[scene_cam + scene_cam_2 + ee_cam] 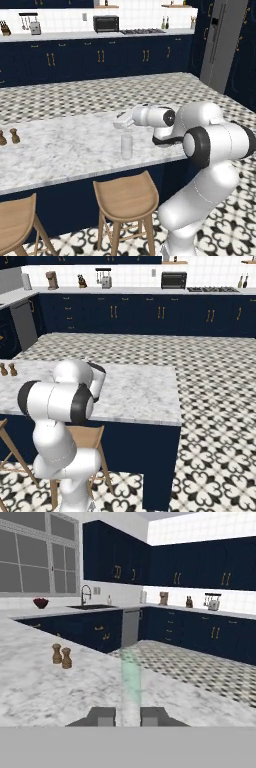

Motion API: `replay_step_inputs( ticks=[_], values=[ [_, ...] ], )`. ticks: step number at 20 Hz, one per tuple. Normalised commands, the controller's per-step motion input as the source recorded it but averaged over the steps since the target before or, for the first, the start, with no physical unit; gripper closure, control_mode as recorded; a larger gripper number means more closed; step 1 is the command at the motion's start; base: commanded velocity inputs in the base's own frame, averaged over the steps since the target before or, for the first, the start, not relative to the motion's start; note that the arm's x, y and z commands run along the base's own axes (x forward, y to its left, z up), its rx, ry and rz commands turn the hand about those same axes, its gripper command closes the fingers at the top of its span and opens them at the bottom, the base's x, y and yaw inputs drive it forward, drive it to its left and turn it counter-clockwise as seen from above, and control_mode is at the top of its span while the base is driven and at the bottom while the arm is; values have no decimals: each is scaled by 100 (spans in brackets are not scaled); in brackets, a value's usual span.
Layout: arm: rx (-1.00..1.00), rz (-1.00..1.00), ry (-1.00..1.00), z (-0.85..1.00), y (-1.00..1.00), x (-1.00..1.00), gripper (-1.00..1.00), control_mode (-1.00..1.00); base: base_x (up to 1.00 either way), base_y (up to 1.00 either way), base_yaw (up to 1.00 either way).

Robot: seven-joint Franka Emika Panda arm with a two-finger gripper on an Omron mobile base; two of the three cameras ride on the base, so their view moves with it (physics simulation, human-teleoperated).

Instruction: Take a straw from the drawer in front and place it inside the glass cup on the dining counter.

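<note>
Upright on the marble surface (60,145), the clear glass cup (127,146) looks pale greenish from the hand; the pincer (128,716) is open, any straw indiscernible.

The surface (60,145) is white-grey veined marble on a navy-blue base. On it the glass cup (127,146) is clear with a pale green tint, and at the surface's far end two shakers (61,656) are brown. Beside the surface the stools (126,196) are light wood. The floor (215,406) around it is black-and-white patterned tile. The arm (210,145) above it is white with dark joints.
</note>
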Motion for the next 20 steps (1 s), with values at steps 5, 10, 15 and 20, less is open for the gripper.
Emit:
replay_step_inputs(
  ticks=[5, 10, 15, 20],
  values=[
    [7, 22, -6, -35, -50, 22, 100, -100, 0, 0, 0],
    [13, 25, -10, -25, -42, 15, 100, -100, 0, 0, 0],
    [24, 29, -9, -18, -30, 33, 100, -100, 0, 0, 0],
    [23, 33, -4, -40, -51, 43, 100, -100, 0, 0, 0]
  ],
)
